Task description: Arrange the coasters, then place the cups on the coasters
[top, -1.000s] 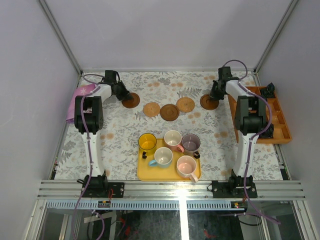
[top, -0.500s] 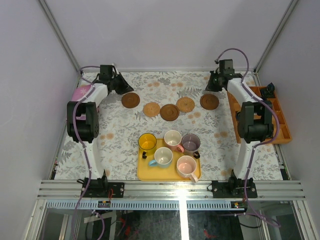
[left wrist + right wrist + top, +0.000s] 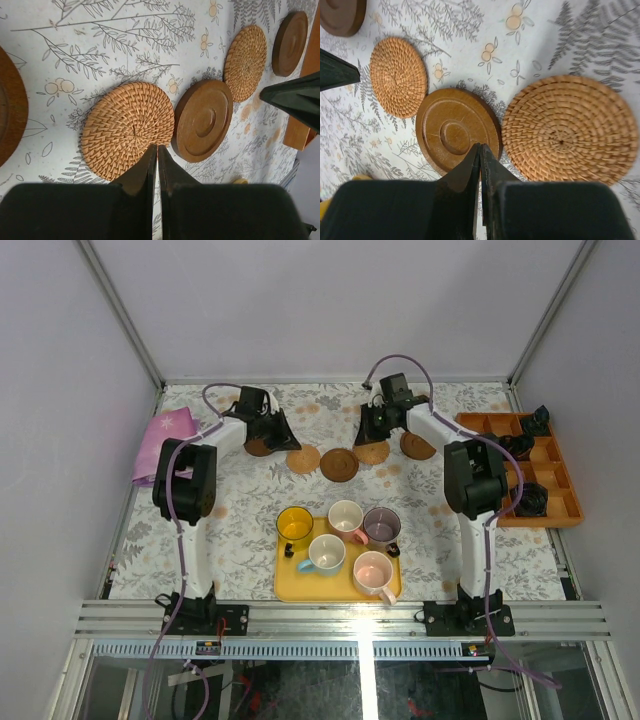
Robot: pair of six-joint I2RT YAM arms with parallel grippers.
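1. Left gripper [image 3: 156,149]: jaws pressed together and holding nothing. In the left wrist view the tips hang over the 5 o'clock rim of a tan woven coaster [image 3: 127,130]. I cannot tell if they touch it.
2. Right gripper [image 3: 480,148]: also closed and empty. In the right wrist view the tips sit over the 5 o'clock rim of the middle dark brown coaster [image 3: 457,131].
3. All five coasters lie in one row on the far half of the floral tablecloth [image 3: 230,520]. Seen from the top, the row runs 9 to 3 o'clock and is closely packed, with some neighbours edge to edge.
4. Handling is a judgement. The coasters look thin, light and stiff, and the woven ones rougher. Lying flat on cloth, they offer little edge to pinch, so nudging the rim with closed tips should work better.
5. The discs are round, so they have no long axis. They lie face up, and the dark one shows its recessed ring upward.
6. Cups: five stand upright with mouths up on the yellow tray [image 3: 284,588], at 6 o'clock from the row and well apart from it. None is on a coaster yet.
7. The light blue cup [image 3: 326,553] has its handle toward 8 o'clock. The near pink cup [image 3: 373,571] has its handle toward 5 o'clock.
8. The cups look hard, smooth and chippable, so the rim wall or the handle is the likely place to grip.
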